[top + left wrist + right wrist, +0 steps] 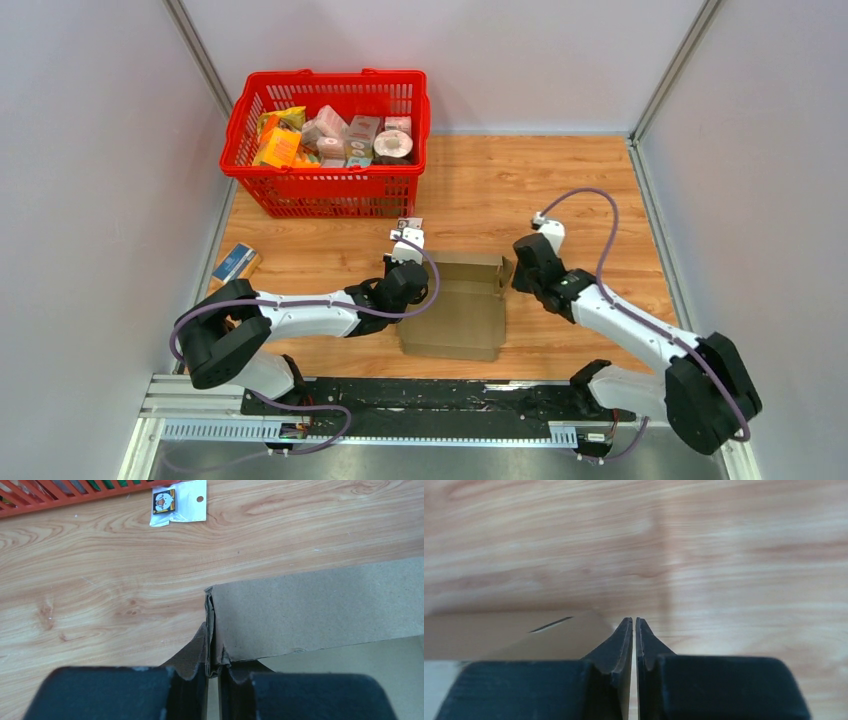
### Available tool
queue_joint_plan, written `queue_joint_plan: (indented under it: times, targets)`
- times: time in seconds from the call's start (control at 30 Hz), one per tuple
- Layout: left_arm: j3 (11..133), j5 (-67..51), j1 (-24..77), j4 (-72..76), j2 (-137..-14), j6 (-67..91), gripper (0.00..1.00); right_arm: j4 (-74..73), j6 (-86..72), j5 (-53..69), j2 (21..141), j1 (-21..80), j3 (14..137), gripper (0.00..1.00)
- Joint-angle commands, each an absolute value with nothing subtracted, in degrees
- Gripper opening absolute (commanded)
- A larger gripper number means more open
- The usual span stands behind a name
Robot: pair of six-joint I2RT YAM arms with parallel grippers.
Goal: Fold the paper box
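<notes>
The paper box [458, 305] is plain brown cardboard, partly folded up with raised walls, on the wooden table in front of the arms. My left gripper [408, 281] is shut on the box's left wall near its far left corner. In the left wrist view the folded corner edge [214, 640] is pinched between my fingertips [216, 672]. My right gripper [522, 274] is shut and empty, right at the box's far right corner; whether it touches cannot be told. In the right wrist view its jaws [634, 625] are closed over bare wood, with a cardboard flap [549, 635] just to the left.
A red basket [325, 190] full of groceries stands at the back left. A small white tag packet [410, 224] lies in front of it, also in the left wrist view [179, 502]. A blue-and-tan packet [235, 263] lies at the left wall. Grey walls enclose the table.
</notes>
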State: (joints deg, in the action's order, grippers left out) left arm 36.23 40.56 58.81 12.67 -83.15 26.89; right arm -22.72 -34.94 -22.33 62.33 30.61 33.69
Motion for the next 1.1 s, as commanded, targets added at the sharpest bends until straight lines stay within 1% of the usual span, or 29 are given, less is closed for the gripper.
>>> queue_joint_plan:
  times: [0.0,0.2,0.33,0.43,0.47,0.5,0.57,0.67,0.77,0.87,0.97,1.07]
  targets:
    - [36.4,40.6,59.1,14.5,-82.3,27.0,0.00,-12.0,-30.7,-18.5,66.8,37.7,37.3,0.08]
    - [36.6,40.6,59.1,14.5,-82.4,26.9,0.00,-14.6,-35.9,-19.4,64.3,42.0,36.4,0.11]
    - [37.0,40.7,59.1,14.2,-82.7,26.9,0.00,-17.3,-33.0,-20.4,62.1,42.0,35.2,0.16]
    - [36.9,40.7,59.1,14.2,-82.6,27.0,0.00,-18.6,-30.5,-20.6,59.2,42.0,33.7,0.25]
    - [36.9,40.7,59.1,14.2,-82.6,27.0,0.00,-19.2,-30.4,-20.1,57.7,42.0,33.5,0.37]
    - [36.8,40.8,59.1,14.2,-82.6,27.0,0.00,-21.0,-30.6,-18.6,57.0,42.0,33.4,0.41]
    - [36.8,40.7,59.1,14.2,-82.5,27.0,0.00,-24.9,-32.3,-18.2,55.7,42.1,34.0,0.44]
    - [36.5,40.7,59.1,14.5,-82.4,27.0,0.00,-28.6,-33.5,-17.1,55.1,42.7,33.8,0.45]
    - [36.4,40.6,59.1,14.5,-82.2,27.0,0.00,-25.8,-30.8,-15.4,55.5,43.7,33.1,0.45]
    - [36.4,40.5,59.1,14.4,-82.1,27.0,0.00,-30.1,-32.0,-17.6,58.1,44.5,35.3,0.46]
    - [35.9,40.6,59.1,14.9,-81.7,27.2,0.00,-28.2,-30.1,-15.2,58.5,44.6,35.2,0.45]
    - [36.1,40.4,59.1,14.8,-81.8,27.0,0.00,-26.1,-28.9,-16.6,57.8,45.1,34.9,0.45]
